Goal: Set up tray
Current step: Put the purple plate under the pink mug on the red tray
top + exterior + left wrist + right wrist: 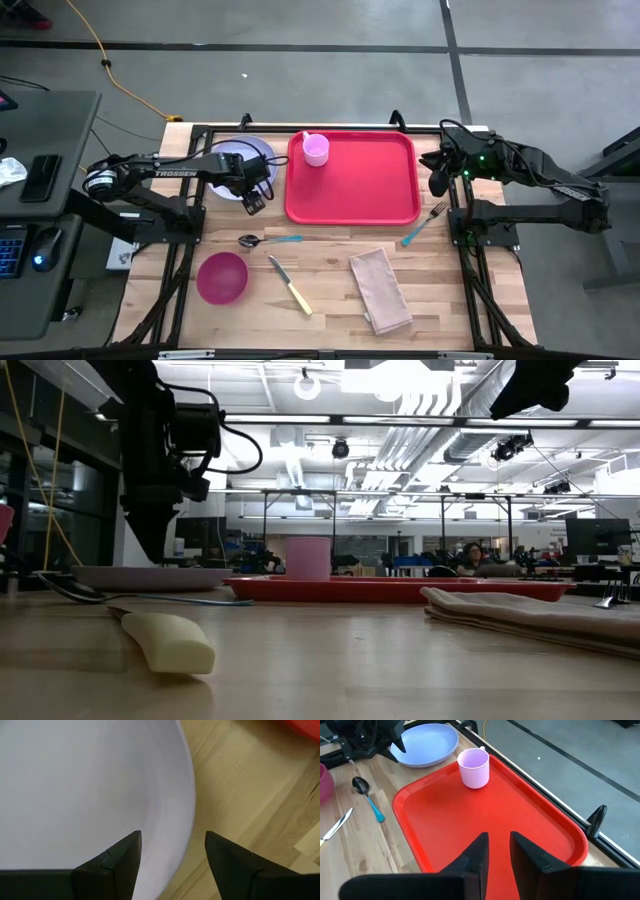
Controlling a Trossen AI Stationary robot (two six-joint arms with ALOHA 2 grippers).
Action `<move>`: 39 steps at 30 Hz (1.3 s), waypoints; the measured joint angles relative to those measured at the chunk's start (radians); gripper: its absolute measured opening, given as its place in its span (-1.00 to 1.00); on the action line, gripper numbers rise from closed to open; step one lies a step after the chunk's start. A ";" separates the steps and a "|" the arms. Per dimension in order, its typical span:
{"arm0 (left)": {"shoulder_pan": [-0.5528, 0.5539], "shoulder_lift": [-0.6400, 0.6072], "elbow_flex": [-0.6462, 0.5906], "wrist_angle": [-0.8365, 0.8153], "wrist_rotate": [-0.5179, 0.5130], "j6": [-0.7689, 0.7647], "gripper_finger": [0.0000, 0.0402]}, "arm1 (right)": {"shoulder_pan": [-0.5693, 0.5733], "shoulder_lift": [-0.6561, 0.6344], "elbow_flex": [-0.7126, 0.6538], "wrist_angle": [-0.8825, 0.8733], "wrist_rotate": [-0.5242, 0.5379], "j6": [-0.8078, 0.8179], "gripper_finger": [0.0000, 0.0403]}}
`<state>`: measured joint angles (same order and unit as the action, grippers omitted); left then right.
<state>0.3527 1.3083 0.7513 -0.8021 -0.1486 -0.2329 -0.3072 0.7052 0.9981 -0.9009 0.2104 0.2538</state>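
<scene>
Your tray (352, 190) lies flat at the table's back edge, long axis running left to right. A pink cup (316, 149) stands in its back-left corner; the rest of its floor is bare. Just left of the tray, your left gripper (252, 203) hangs over the near rim of the lavender plate (232, 152), fingers (117, 862) spread astride that rim. Right of the tray, your right gripper (495, 851) waits, fingers slightly parted, holding nothing.
</scene>
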 joint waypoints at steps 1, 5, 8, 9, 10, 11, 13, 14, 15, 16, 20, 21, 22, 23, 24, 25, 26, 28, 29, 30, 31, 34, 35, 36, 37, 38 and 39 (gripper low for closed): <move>0.000 0.000 0.000 0.000 0.000 0.000 0.24 | 0.000 0.000 0.000 0.000 0.000 -0.004 -0.71; 0.000 0.000 0.000 0.000 -0.001 0.000 0.24 | 0.000 0.000 0.000 0.000 0.011 -0.021 -0.69; 0.000 0.023 0.000 0.002 -0.008 0.003 0.24 | 0.000 0.000 0.000 0.000 0.026 -0.032 -0.68; 0.000 0.034 0.000 0.001 -0.008 0.007 0.24 | 0.000 0.000 0.000 0.000 0.026 -0.038 -0.68; 0.000 0.047 0.000 0.003 -0.014 0.015 0.24 | 0.000 0.000 0.000 0.000 0.027 -0.045 -0.68; 0.000 0.063 0.000 0.006 -0.021 0.020 0.24 | 0.000 0.000 0.000 0.000 0.026 -0.049 -0.68; 0.000 0.093 -0.001 0.006 -0.044 0.019 0.24 | 0.000 -0.001 0.000 -0.001 0.026 -0.052 -0.68; 0.000 0.106 -0.001 0.009 -0.047 0.019 0.24 | 0.000 -0.002 0.000 -0.001 0.026 -0.052 -0.68; 0.000 0.119 -0.001 0.013 -0.050 0.018 0.24 | 0.000 -0.005 0.000 -0.003 0.026 -0.052 -0.68; 0.000 0.131 -0.001 0.018 -0.051 0.014 0.24 | 0.000 -0.007 0.000 -0.008 0.027 -0.052 -0.68; 0.000 0.162 -0.001 0.038 -0.068 0.011 0.24 | 0.000 -0.034 0.000 -0.055 0.058 -0.040 -0.68; 0.000 0.170 -0.001 0.044 -0.068 0.011 0.24 | 0.000 -0.044 0.000 -0.069 0.068 -0.030 -0.68; 0.000 0.175 -0.001 0.050 -0.068 0.011 0.24 | 0.000 -0.057 0.000 -0.076 0.073 -0.020 -0.68; 0.000 0.180 -0.001 0.053 -0.068 0.011 0.24 | 0.000 -0.069 0.000 -0.080 0.074 -0.012 -0.68; 0.000 0.185 -0.001 0.052 -0.068 0.011 0.24 | 0.000 -0.081 0.000 -0.083 0.074 -0.005 -0.68; 0.000 0.189 -0.001 0.051 -0.067 0.015 0.24 | 0.000 -0.093 0.000 -0.084 0.074 0.000 -0.68; 0.000 0.195 -0.001 0.052 -0.066 0.020 0.24 | 0.000 -0.105 0.000 -0.083 0.074 0.005 -0.68; 0.000 0.203 0.000 0.054 -0.056 0.024 0.24 | 0.000 -0.127 0.000 -0.084 0.076 0.008 -0.68; 0.000 0.209 0.001 0.055 -0.051 0.025 0.24 | 0.000 -0.136 0.001 -0.087 0.076 0.008 -0.68; 0.000 0.213 0.003 0.055 -0.050 0.026 0.24 | 0.000 -0.146 0.001 -0.092 0.076 0.008 -0.69; 0.000 0.216 0.003 0.054 -0.049 0.026 0.24 | 0.000 -0.154 0.001 -0.097 0.079 0.008 -0.69; 0.000 0.224 0.004 0.054 -0.049 0.022 0.24 | 0.000 -0.178 0.001 -0.116 0.080 0.010 -0.69; 0.000 0.224 0.004 0.054 -0.049 0.019 0.24 | 0.000 -0.186 0.001 -0.117 0.080 0.010 -0.68; 0.000 0.224 0.003 0.054 -0.049 0.019 0.24 | 0.000 -0.193 0.001 -0.116 0.080 0.009 -0.68; 0.000 0.224 0.003 0.054 -0.049 0.018 0.24 | 0.000 -0.201 0.001 -0.116 0.080 0.009 -0.68; 0.000 0.224 0.003 0.054 -0.049 0.018 0.24 | 0.000 -0.209 0.001 -0.116 0.080 0.009 -0.68; 0.000 0.224 0.003 0.054 -0.049 0.017 0.24 | 0.000 -0.216 0.001 -0.117 0.082 0.009 -0.69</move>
<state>0.3531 1.5326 0.7544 -0.7483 -0.1975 -0.2157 -0.3069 0.4896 0.9993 -1.0176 0.2923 0.2625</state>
